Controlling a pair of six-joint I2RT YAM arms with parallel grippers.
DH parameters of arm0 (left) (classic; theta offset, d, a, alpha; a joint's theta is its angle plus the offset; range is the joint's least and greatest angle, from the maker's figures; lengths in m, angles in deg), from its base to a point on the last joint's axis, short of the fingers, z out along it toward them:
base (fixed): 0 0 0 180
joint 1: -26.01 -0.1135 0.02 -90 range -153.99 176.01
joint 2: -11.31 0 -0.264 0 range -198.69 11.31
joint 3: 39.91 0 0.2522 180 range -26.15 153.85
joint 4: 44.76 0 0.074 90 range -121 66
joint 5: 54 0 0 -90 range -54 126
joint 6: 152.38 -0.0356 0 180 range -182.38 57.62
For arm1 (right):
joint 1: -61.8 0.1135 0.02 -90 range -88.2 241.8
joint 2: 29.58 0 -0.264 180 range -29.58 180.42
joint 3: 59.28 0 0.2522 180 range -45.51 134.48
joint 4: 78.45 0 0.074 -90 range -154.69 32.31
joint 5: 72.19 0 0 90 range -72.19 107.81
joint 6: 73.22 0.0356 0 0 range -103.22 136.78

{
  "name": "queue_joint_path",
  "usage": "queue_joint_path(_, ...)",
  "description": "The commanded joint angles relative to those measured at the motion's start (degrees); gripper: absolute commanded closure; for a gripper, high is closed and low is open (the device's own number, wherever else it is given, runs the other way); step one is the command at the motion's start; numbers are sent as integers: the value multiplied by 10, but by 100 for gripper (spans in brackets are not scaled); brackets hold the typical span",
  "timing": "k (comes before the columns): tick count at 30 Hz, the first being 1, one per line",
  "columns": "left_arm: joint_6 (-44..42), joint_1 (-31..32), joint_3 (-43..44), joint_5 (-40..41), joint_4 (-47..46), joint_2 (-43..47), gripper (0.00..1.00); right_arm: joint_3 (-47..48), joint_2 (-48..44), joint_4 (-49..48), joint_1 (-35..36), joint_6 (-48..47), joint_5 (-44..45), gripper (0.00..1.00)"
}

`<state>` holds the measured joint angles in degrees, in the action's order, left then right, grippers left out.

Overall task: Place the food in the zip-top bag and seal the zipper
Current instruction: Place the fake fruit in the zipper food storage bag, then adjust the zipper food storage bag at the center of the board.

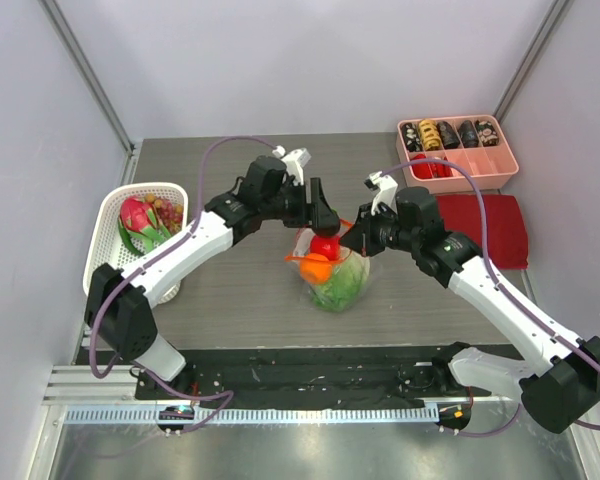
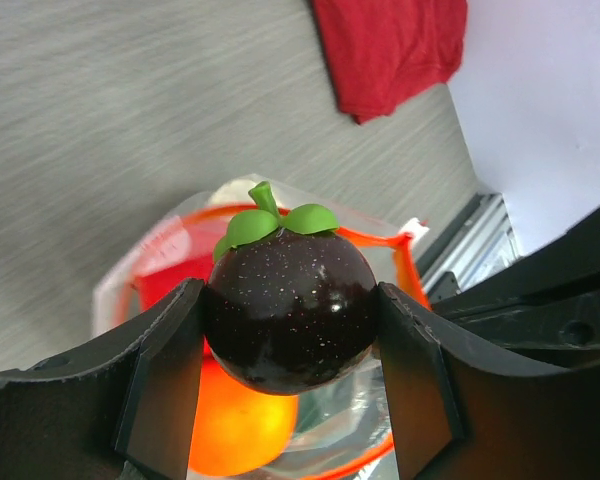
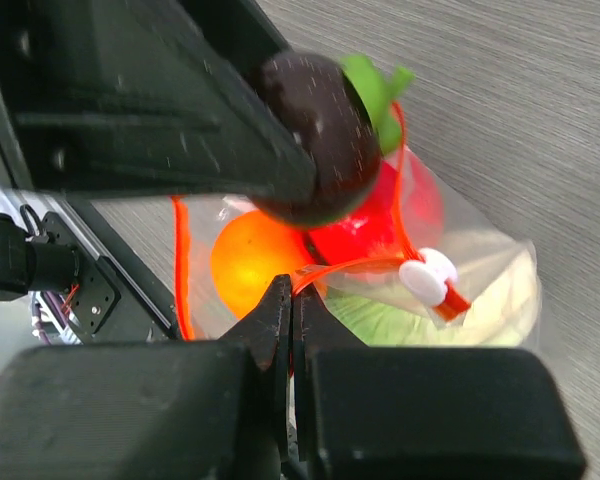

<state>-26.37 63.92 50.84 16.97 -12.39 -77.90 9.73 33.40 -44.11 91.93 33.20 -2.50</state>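
Note:
The clear zip-top bag [image 1: 332, 275] stands open mid-table. Inside it are the lettuce [image 1: 340, 287], the orange fruit [image 1: 316, 266] and the red fruit [image 1: 326, 246]. My left gripper [image 2: 288, 340] is shut on a dark purple round fruit with green leaves [image 2: 288, 310], held just above the bag's mouth. The orange fruit [image 2: 238, 425] lies under it. My right gripper [image 3: 293, 295] is shut on the orange-red zipper strip [image 3: 345, 268] at the right side of the rim and holds the mouth open. A white slider [image 3: 427, 275] sits on the strip.
A white basket [image 1: 105, 215] at the left holds the dragon fruit [image 1: 135, 215]. The pink compartment tray [image 1: 458, 150] is at the back right. The dark red cloth [image 1: 485, 228] lies flat beside my right arm.

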Motion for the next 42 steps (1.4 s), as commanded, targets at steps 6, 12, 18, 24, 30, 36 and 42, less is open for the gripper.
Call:
queue_joint_path(6, 29, 35, 26, -1, -23, -4, 62, -8, -22, -41, -2, 2, 10, 99)
queue_joint_path(12, 44, 57, 4, 22, 2, 11, 55, -14, -28, -43, -4, 5, 9, 99)
queue_joint_path(18, 77, 60, 32, 36, 71, -12, 43, -15, -41, -42, -7, 1, 21, 99)
queue_joint_path(24, 81, 59, 18, 16, 59, 17, 4, -22, -52, -41, -9, -6, 25, 99)
queue_joint_path(30, 2, 13, 18, 4, 99, 88, 0, -25, -67, -34, -11, -9, 32, 99)
queue_joint_path(36, -217, -42, 26, 16, 228, 135, 0, -39, -87, -31, -12, -4, 38, 99)
queue_joint_path(42, -354, -42, -58, -90, 221, 160, 0, -50, -95, -33, -11, 2, 43, 99)
